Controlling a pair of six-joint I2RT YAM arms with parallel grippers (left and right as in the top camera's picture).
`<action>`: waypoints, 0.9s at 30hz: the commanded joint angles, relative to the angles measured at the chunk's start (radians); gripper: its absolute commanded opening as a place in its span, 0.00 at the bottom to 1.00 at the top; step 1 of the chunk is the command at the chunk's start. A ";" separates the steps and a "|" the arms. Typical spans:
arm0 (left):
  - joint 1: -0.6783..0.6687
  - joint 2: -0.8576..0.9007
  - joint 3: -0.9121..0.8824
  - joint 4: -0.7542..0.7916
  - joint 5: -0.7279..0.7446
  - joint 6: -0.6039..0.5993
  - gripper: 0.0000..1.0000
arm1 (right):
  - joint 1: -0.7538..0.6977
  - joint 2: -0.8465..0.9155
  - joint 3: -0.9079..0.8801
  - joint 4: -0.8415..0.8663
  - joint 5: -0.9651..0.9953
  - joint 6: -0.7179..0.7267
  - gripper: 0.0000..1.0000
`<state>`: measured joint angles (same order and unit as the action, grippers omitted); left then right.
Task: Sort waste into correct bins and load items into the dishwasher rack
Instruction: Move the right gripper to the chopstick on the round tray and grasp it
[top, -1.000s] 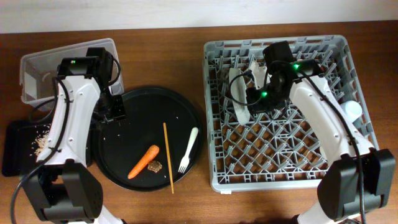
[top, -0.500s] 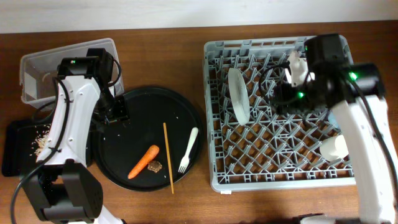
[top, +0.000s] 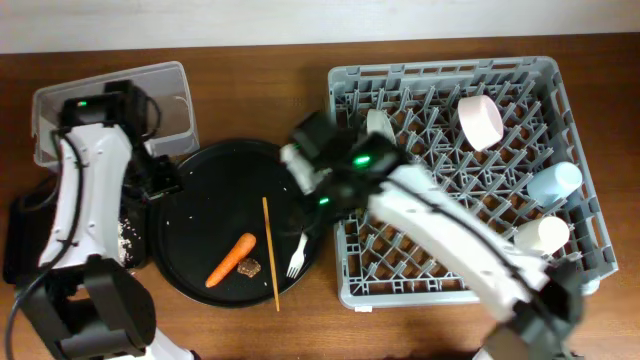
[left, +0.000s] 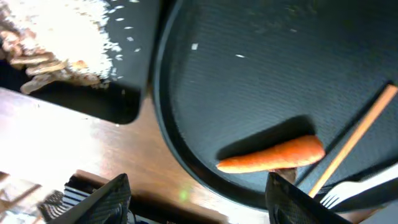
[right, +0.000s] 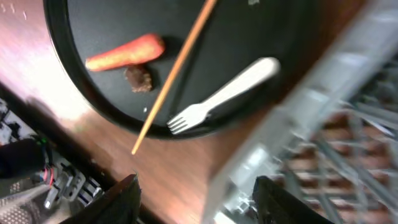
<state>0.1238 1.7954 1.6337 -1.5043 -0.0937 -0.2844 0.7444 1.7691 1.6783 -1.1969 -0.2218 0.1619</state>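
Observation:
An orange carrot (top: 231, 259) (left: 273, 155) (right: 124, 53) and a small brown food chunk (top: 249, 267) (right: 138, 78) lie on the round black tray (top: 215, 170). The white fork (top: 301, 250) (right: 224, 96) lies by its right rim. My left gripper (top: 160, 183) (left: 196, 205) hangs open and empty over the tray's left rim. My right gripper (top: 312, 185) (right: 202, 202) is open and empty between that tray and the grey rack (top: 450, 290). White rice (top: 128, 235) (left: 68, 43) lies in the black rectangular tray (top: 20, 240). In the rack stand the plate (top: 378, 125), pinkish bowl (top: 481, 120), blue cup (top: 553, 183) and white cup (top: 538, 235).
A thin wooden stick (top: 270, 253) (right: 177, 71) lies on the round tray between carrot and fork. The clear tub (top: 170, 85) stands at the back left, behind my left arm. My right arm stretches diagonally across the rack's front half.
My right gripper has opened, left the plate at the rack's left side and swung left to the round tray's right rim. My left gripper opened a little wider and shifted left.

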 joint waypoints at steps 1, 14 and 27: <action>0.080 -0.014 0.003 -0.009 0.003 -0.053 0.74 | 0.115 0.141 0.005 0.074 0.081 0.085 0.62; 0.121 -0.014 0.003 -0.015 0.019 -0.063 0.79 | 0.205 0.415 0.005 0.235 0.148 0.267 0.59; 0.121 -0.014 0.003 -0.016 0.019 -0.063 0.79 | 0.201 0.456 0.006 0.233 0.148 0.341 0.05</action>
<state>0.2428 1.7954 1.6341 -1.5181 -0.0788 -0.3336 0.9417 2.2223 1.6783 -0.9554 -0.0868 0.4934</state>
